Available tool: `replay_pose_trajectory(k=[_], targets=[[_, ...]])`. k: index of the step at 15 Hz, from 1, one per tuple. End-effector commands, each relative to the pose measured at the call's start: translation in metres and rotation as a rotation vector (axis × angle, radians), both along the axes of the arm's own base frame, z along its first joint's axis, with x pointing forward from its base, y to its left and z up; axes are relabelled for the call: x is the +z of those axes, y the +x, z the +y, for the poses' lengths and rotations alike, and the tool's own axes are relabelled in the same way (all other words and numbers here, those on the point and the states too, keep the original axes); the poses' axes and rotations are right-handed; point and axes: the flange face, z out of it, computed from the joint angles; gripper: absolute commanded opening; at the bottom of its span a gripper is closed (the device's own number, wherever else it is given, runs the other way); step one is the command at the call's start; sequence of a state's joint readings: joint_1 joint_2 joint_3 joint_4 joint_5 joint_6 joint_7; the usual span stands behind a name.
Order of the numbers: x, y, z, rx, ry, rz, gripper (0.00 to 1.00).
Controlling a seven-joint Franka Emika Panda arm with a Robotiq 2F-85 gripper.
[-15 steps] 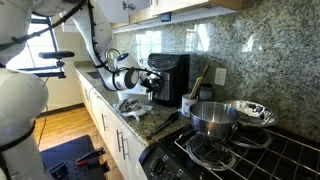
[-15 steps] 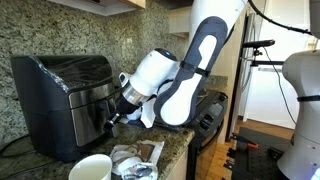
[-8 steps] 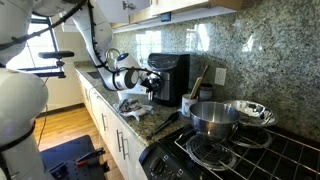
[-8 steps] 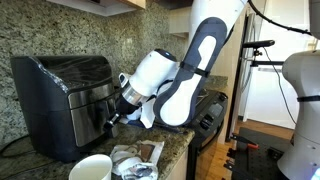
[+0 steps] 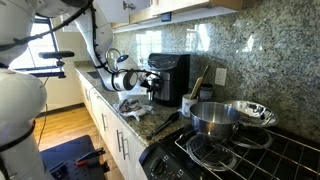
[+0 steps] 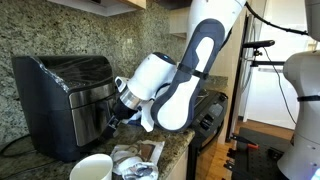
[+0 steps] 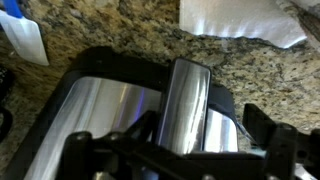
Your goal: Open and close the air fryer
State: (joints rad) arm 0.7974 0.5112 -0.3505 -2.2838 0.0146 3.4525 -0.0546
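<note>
1. Wrist view: air fryer [image 7: 150, 110], front face in the lower left and middle of the picture; brushed steel drawer panel with a steel bar handle [image 7: 188, 100] standing proud at its middle.
2. Location: air fryer [image 5: 168, 78] stands at the back edge of the granite counter [image 5: 140, 122], against the stone backsplash, between the sink end and the stove [image 5: 240, 155].
3. Handling, judged: rigid, boxy, fairly heavy body, likely to stay put under a pull; glossy black shell and polished steel look slippery. The handle is the one place to take hold; pull straight outward, push back along the same line.
4. Gripper [image 6: 118, 108]: at the drawer front in an exterior view; dark finger parts show along the bottom of the wrist view, either side of the handle. Jaws nearly fully open; contact cannot be told.
5. Change from half a second back: the arm's wrist housing sits slightly nearer the fryer face; the drawer appears shut as before.
</note>
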Motion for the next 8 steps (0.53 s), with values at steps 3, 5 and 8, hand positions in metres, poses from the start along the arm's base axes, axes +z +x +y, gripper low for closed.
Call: replay_pose_trajectory(k=[3, 5, 8], targets=[[-0.001, 0.017, -0.006, 0.042, -0.03, -0.023, 1.0], [0.0, 0.019, -0.018, 0.038, -0.044, -0.022, 1.0], [0.003, 0.021, -0.035, 0.029, -0.053, -0.02, 1.0]])
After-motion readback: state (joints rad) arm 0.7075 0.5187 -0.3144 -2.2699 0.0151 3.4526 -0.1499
